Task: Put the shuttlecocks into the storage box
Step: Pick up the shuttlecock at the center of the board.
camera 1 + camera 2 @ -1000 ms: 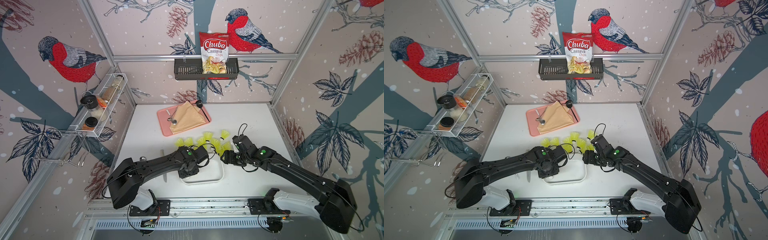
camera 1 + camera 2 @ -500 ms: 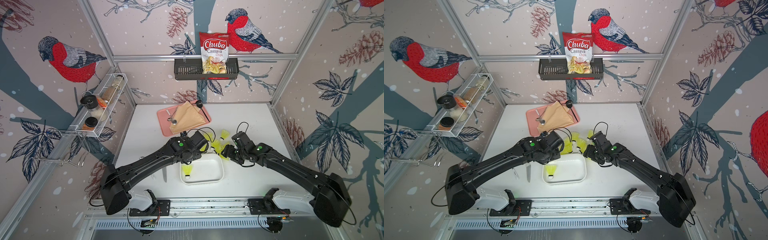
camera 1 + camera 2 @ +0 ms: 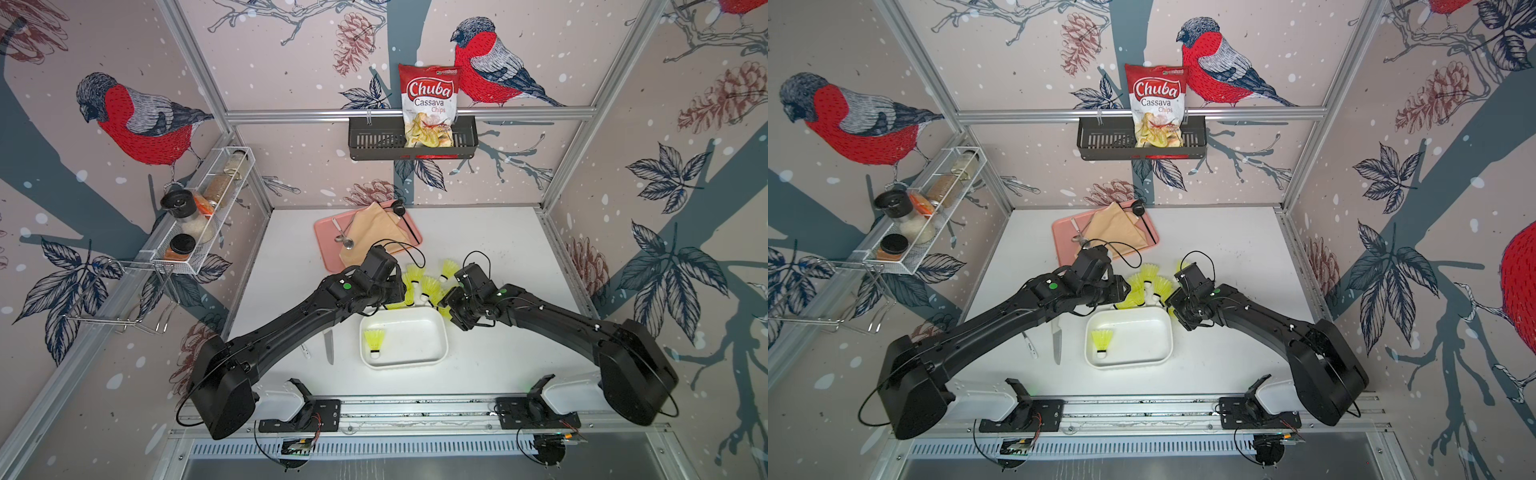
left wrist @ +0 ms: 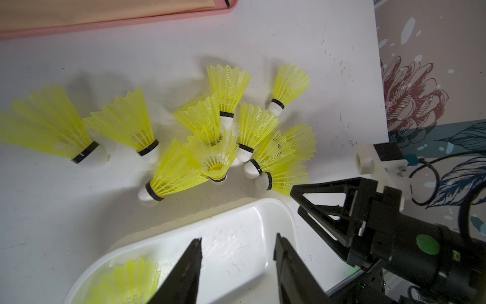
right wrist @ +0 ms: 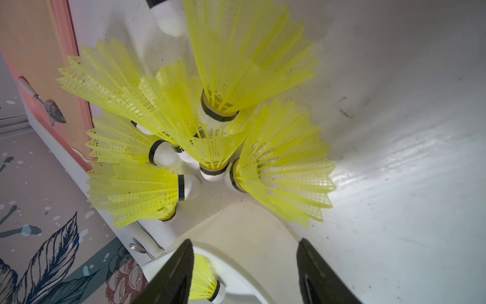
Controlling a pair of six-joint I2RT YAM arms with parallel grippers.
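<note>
Two empty pincers facing the pile (image 3: pixel 424 286)
One shuttlecock (image 3: pixel 374 341) lay in the box (image 3: pixel 415 336); the rest lay on the desk (image 3: pixel 498 249) just beyond its far rim. The left pincer (image 4: pixel 238 238) and right pincer (image 5: pixel 245 241) were spread, holding nothing. The right seemed nearer, its closest shuttlecock lying crosswise ahead.
</note>
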